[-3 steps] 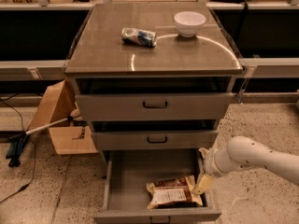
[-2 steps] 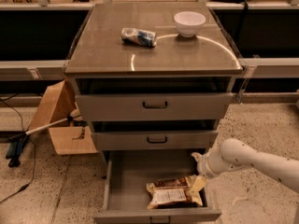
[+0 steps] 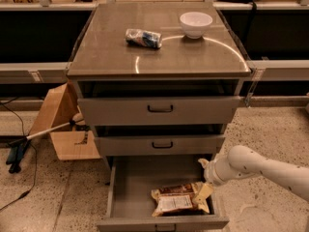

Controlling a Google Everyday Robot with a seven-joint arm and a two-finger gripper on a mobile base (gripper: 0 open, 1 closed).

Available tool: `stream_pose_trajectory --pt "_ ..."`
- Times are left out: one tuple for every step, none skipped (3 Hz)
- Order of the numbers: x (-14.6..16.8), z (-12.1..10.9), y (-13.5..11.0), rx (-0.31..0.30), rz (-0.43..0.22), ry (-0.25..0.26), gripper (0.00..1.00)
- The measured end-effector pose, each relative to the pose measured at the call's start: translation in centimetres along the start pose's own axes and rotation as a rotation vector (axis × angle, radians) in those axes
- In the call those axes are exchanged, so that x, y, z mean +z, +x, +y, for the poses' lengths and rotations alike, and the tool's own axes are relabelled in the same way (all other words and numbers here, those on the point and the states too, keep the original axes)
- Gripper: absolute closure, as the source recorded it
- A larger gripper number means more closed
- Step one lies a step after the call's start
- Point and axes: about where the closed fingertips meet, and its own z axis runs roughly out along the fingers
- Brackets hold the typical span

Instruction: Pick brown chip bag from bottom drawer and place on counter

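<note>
- Brown chip bag (image 3: 176,201) lies flat in the bottom drawer (image 3: 145,178). This is the lowest drawer of the grey cabinet, the biggest thing here, and it stands pulled out below the table's front edge.
- Table (image 3: 159,57): the cabinet's shiny grey-brown top, with a curved streak of glare running toward its right edge.
- White arm (image 3: 270,168): it comes in low from the right, below the table's front right corner, and ends over the right side of the bottom drawer.
- Two upper drawers (image 3: 159,111): both sit under the table's front edge with dark handles, each a little way out.
- Cardboard box (image 3: 60,124): it stands on the floor off the table's left edge, with a pale stick leaning at it.
- The bag again: it rests toward the drawer's front right, with its white label panel facing up.
- White bowl (image 3: 195,23): it stands upright near the table's back right corner.
- Blue-and-white packet (image 3: 143,37): it lies near the middle of the table, left of the bowl and apart from it.
- Gripper (image 3: 203,178): it hangs just above the bag's right end. The fingers (image 3: 203,192) look released and spread, grasping nothing, and the lower tan one reaches down to the bag's right corner.
</note>
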Motion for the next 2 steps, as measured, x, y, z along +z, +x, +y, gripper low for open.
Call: stream_pose_trajectory --pt "2.0 -0.1 1.2 0.010 -0.002 -0.020 0.00" --pt "4.9 -0.2 2.8 0.031 -0.001 -0.060 0.00"
